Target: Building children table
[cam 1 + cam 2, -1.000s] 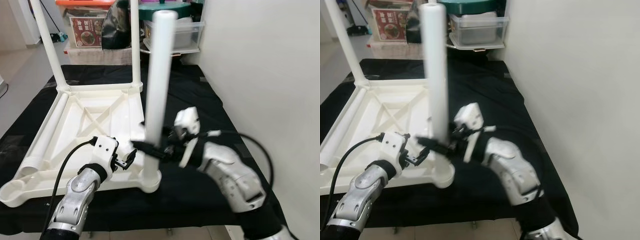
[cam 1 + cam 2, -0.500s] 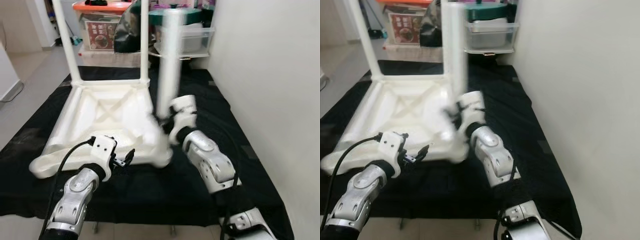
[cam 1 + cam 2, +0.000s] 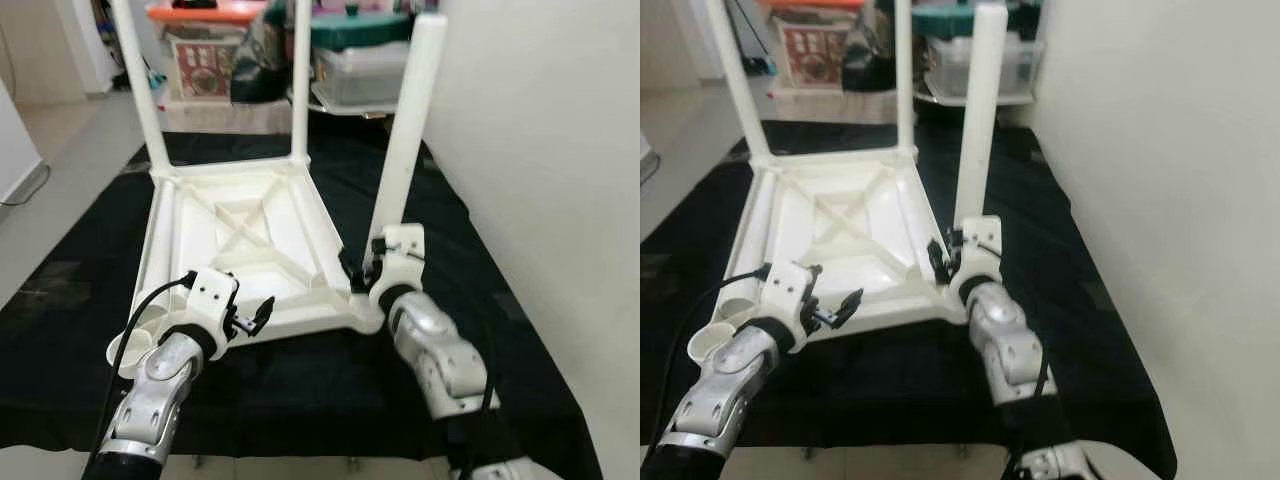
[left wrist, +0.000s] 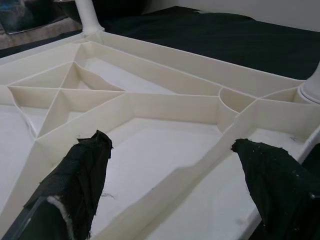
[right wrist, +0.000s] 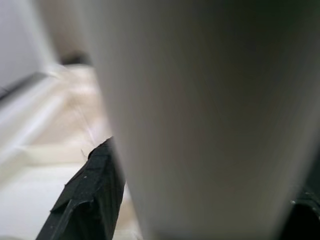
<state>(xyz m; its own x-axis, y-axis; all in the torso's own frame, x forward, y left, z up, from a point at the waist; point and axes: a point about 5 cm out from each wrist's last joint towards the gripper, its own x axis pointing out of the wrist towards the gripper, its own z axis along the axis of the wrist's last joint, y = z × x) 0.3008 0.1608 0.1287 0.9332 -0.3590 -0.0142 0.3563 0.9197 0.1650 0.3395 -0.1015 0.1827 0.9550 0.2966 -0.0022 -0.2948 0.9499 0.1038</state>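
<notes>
Both silver arms reach forward and down. The left gripper (image 3: 252, 318) sits low with its black fingers (image 4: 82, 170) spread wide apart, holding nothing. The right gripper (image 3: 362, 268) is bent inward at the wrist, its fingers (image 5: 92, 192) clamped around the table leg (image 3: 405, 140).

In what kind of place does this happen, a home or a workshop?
Probably a home, perhaps a storage corner. Plastic storage boxes are stacked by a plain wall, and an upturned white children's table lies on a black cloth over a table.
</notes>
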